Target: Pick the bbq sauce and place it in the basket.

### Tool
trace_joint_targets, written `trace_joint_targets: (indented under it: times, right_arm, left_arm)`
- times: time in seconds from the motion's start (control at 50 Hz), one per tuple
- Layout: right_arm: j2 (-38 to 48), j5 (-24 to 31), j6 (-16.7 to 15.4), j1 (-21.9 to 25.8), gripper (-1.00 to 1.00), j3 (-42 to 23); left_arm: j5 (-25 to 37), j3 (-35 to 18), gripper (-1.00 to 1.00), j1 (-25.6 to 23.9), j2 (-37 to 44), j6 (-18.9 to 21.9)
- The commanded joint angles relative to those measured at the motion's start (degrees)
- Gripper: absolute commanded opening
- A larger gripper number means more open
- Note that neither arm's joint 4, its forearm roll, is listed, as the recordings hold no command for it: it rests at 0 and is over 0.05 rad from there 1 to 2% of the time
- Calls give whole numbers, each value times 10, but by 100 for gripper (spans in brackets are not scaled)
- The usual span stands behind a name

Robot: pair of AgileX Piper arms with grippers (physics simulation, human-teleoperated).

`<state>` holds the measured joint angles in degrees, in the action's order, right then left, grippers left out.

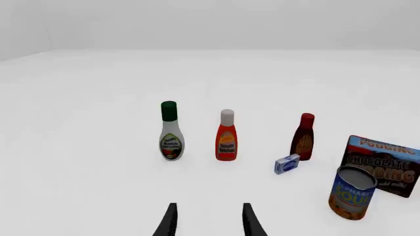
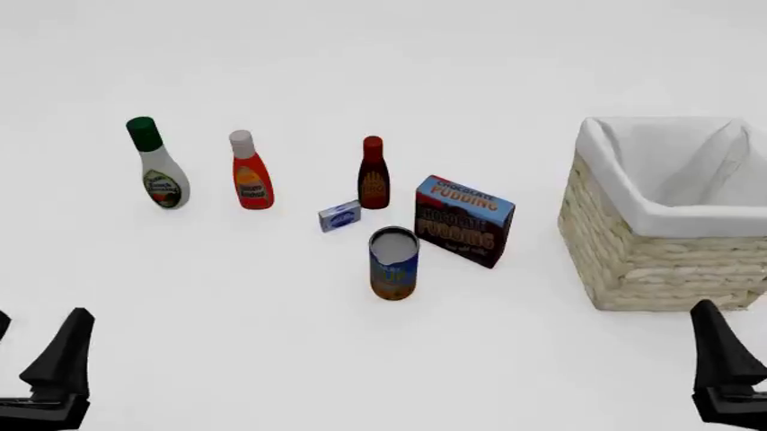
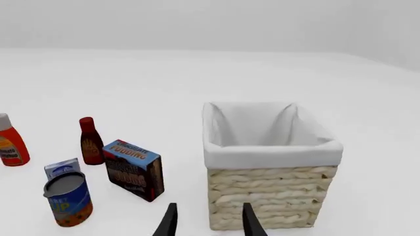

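BBQ sauce (image 2: 373, 172) stands upright on the white worktop (image 2: 359, 54), far side of the cluster, w/ a small blue-white box (image 2: 339, 216) just beside it and a chocolate pudding box (image 2: 462, 220) to its right. Soup can (image 2: 393, 262) sits nearer the arms. Ketchup bottle (image 2: 250, 171) and green-capped dressing bottle (image 2: 156, 164) line up to the left. Basket (image 2: 635, 260) rests well apart at right, white lining showing. Left gripper (image 1: 208, 221) and right gripper (image 3: 208, 221) both hang low w/ fingers spread apart, holding nothing.
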<state>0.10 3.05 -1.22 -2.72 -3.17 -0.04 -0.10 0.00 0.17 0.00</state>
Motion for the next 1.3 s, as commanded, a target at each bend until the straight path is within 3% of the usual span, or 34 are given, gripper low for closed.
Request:
trace_joint_targets:
  times: [0.02,0.44,0.52,0.9,1.3]
  right_arm:
    - [3,-31,11,29,100,30]
    - [35,-50,-4,36,100,25]
    - [43,-19,-17,40,100,-16]
    - [186,18,-78,73,100,-180]
    - [396,49,-80,127,100,-383]
  left_arm:
    - [-1,-1,100,1,3,0]
    - [-1,-1,100,1,3,0]
    - [-1,-1,100,1,3,0]
    - [-1,-1,100,1,3,0]
    - [-1,-1,100,1,3,0]
